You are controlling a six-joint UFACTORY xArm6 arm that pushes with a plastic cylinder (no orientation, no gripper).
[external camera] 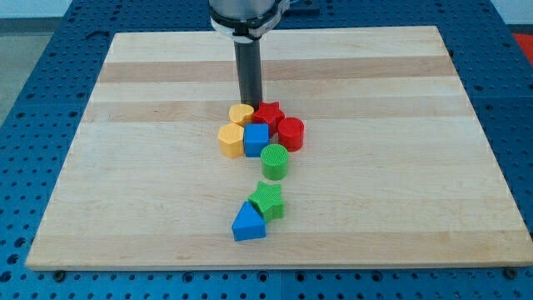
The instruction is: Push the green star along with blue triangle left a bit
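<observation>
My tip (pixel 251 102) sits bare at the cluster's top, clamping nothing; green star (pixel 268 201) touches blue triangle (pixel 248 223), well below it.

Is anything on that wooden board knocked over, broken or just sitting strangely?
Nothing stands out. The blocks all sit flat and whole on the wooden board. The green star touches the blue triangle, apart from the cluster above them. My tip rests at the cluster's top, between the yellow heart and the red star.
</observation>
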